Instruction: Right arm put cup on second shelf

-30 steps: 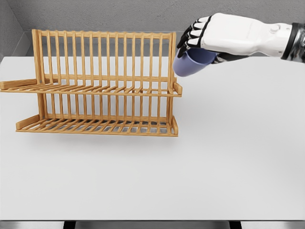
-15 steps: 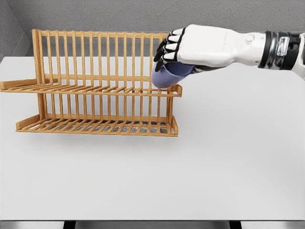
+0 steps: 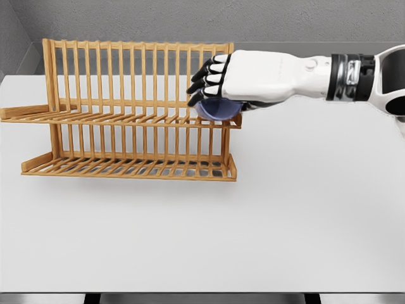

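Since the earlier frames the white right arm has reached further leftward across the scene, carrying the cup from the open air beyond the rack's right end to a spot over the right end of the upper shelf, and it now sits lower against the slats. Largest in view is the flat white table, which fills most of the picture beneath a grey back wall. On the table's left half stands the two-tier wooden dish rack, made of pale orange-brown slats, with a tall barred back, a lower shelf near the tabletop and an upper, second shelf running about halfway up. Next in size is the robot's white right arm, which enters from the right edge with a black and silver band at the wrist and stretches roughly level toward the rack. At its end the right hand, white-backed with black finger segments, is held palm down above the right end of the upper shelf. Its fingers are curled downward and closed around the small blue-violet rounded cup, of which only the lower part shows below the palm. The cup's underside lies at the level of the upper shelf's slats, just inside the rack's right end post; whether it actually rests on them cannot be told.
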### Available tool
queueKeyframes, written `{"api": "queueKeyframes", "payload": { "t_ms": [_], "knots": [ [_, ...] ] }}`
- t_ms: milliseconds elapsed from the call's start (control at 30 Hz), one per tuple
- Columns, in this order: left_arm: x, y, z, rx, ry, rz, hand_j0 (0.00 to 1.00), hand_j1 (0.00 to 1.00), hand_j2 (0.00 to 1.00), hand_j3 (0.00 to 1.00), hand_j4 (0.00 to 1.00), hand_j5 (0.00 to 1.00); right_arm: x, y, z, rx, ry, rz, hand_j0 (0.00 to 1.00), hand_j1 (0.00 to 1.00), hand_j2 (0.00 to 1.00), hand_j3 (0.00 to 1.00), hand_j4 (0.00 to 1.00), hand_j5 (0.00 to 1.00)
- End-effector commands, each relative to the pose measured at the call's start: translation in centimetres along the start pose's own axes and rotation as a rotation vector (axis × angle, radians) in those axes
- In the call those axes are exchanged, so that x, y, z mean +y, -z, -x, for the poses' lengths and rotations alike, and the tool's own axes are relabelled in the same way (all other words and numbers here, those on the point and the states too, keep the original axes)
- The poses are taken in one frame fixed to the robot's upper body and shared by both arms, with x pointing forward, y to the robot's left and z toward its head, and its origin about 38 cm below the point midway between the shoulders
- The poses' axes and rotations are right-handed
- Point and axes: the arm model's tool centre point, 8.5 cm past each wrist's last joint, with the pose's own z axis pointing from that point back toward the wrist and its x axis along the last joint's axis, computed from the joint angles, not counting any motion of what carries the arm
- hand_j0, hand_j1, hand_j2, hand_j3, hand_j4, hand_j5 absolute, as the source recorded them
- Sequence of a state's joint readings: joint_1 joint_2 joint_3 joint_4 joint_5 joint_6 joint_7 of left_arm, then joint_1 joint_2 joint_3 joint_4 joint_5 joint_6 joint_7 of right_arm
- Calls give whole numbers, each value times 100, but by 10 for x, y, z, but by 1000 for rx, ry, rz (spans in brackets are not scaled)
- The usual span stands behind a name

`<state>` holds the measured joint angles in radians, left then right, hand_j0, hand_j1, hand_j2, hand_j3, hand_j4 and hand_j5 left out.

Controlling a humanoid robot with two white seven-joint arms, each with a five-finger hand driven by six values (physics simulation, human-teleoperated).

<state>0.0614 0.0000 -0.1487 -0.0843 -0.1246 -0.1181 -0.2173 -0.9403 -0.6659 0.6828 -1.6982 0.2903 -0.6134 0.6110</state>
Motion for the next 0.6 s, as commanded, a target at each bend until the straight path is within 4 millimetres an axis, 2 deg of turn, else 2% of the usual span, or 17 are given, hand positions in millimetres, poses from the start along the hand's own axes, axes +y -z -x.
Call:
{"api": "queueKeyframes", "payload": {
  "t_ms": [0,67,133,167,200,233,267,300,333,367,400,467,567],
  "knots": [
    [0,0,0,0,0,0,100,100,100,100,100,100,0,-2,3,11,1,-1,100,100,100,100,100,100],
    [0,0,-1,-2,0,0,100,100,100,100,100,100,-14,-13,11,63,-50,14,100,100,100,100,100,100],
    [0,0,0,0,0,0,100,100,100,100,100,100,-36,-39,24,142,-81,69,100,100,100,100,100,100],
    [0,0,0,0,0,0,100,100,100,100,100,100,-45,-55,33,193,-93,96,100,100,100,100,100,100],
    [0,0,0,0,0,-1,100,100,100,100,100,100,-51,-88,44,278,-100,106,100,100,100,100,100,100],
    [0,0,0,0,0,0,100,100,100,100,100,100,-38,-112,50,342,-67,106,100,100,100,100,100,100],
    [0,0,0,0,0,0,100,100,100,100,100,100,-15,-131,53,393,-6,109,100,100,100,100,100,100],
    [0,0,0,0,0,0,100,100,100,100,100,100,3,-148,52,438,40,126,100,100,100,100,100,100],
    [0,0,0,0,0,0,100,100,100,100,100,100,30,-164,47,482,103,130,100,100,100,100,100,100],
    [0,0,0,0,0,0,100,100,100,100,100,100,42,-175,44,512,132,146,100,100,100,100,100,100],
    [0,0,0,0,0,0,100,100,100,100,100,100,47,-182,42,530,144,152,100,100,100,100,100,100],
    [0,0,0,0,0,0,100,100,100,100,100,100,63,-175,39,522,186,156,100,100,100,100,100,100],
    [0,0,0,0,0,0,100,100,100,100,100,100,68,-170,38,514,201,164,100,100,100,100,100,100]
  ]
}}
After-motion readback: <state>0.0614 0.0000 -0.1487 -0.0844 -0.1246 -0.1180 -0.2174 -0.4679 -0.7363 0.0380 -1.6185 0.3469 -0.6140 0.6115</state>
